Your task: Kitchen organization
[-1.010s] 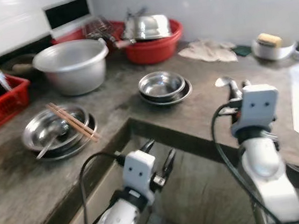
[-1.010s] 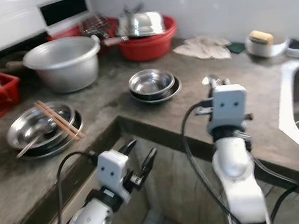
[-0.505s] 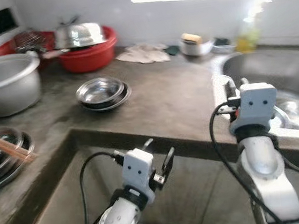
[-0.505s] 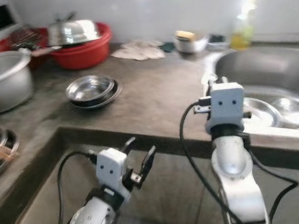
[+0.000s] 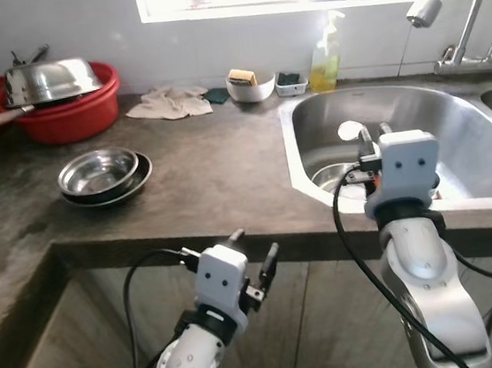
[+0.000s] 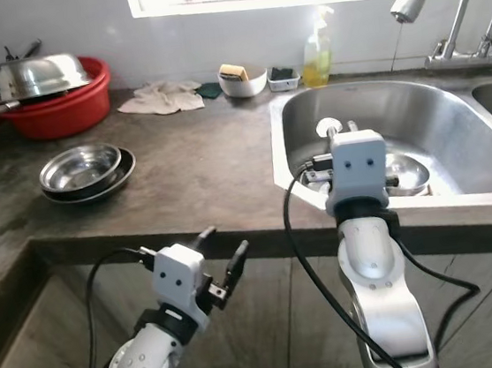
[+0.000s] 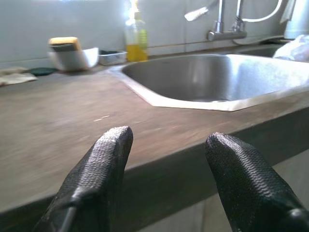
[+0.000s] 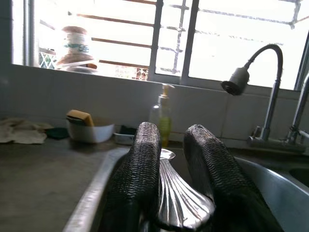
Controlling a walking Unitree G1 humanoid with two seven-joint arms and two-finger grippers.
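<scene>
Spoon carried to the sink for washing.

Right end effector (image 8: 169, 164) clamped on a metal spoon (image 8: 181, 203), handle pinched between both fingers and bowl raised, held over the near rim of the sink (image 5: 454, 138), probably for dropping among the dishes (image 6: 404, 170) lying in the basin. Left end effector (image 7: 166, 179) spread apart and empty, low at 7 o'clock by the worktop (image 5: 217, 165) edge, apparently kept clear. Stacked steel bowls (image 5: 102, 172) waiting at 10 o'clock.
</scene>
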